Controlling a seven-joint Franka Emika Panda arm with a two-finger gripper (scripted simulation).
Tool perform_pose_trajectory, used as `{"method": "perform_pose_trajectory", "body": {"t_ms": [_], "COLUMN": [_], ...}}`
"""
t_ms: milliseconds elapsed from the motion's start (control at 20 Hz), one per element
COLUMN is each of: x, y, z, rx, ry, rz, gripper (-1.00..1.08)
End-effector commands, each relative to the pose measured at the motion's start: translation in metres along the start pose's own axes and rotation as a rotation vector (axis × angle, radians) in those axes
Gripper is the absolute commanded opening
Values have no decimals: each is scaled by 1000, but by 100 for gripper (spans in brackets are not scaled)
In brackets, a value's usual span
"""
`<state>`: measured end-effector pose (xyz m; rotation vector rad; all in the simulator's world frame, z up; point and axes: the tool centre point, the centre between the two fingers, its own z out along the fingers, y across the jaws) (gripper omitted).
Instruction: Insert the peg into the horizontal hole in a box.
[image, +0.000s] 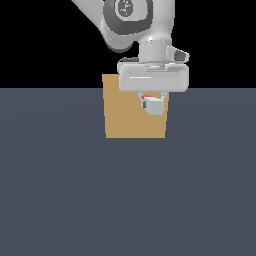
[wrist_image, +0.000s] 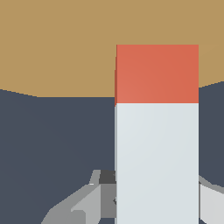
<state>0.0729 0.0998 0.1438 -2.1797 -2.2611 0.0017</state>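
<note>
1. In the wrist view the nearest thing is the gripper (wrist_image: 153, 205): one grey finger (wrist_image: 83, 203) shows on one side of the peg and a paler grey finger (wrist_image: 212, 205) on the other, both pressed against the bar, so the gripper is closed on the peg.
2. The peg (wrist_image: 156, 131) runs straight away from the camera. Its pale grey-white part lies between the fingers and takes up most of what is seen; beyond that comes the orange-red part, whose far end lies against the tan face of the box.
3. Under the peg is the dark blue-grey worktop (wrist_image: 57, 140), bare between the fingers and the box.
4. The box (wrist_image: 57, 43) fills the far part of the wrist view as one flat tan face. No opening shows around the peg's tip there, so I cannot tell how far the tip has gone in.
5. In the exterior view the bare worktop (image: 128, 200) lies nearest, and the box (image: 122, 117) stands on it near the middle.
6. The gripper (image: 152, 105) hangs in front of the upper part of the box, toward the exterior view's right, with the wide grey hand above it. Only a pale end and a sliver of orange-red of the peg (image: 148, 97) show between the fingers.
7. The white arm (image: 135, 25) rises above, against a black background.
</note>
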Motion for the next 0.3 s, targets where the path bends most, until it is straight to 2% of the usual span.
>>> {"method": "perform_pose_trajectory", "body": {"t_ms": [0, 250], "x": [14, 24], "y": [1, 3], "z": [-2, -2], "rx": [-4, -4], "ry": [0, 0], "rz": [3, 3], "gripper": [-100, -100]}}
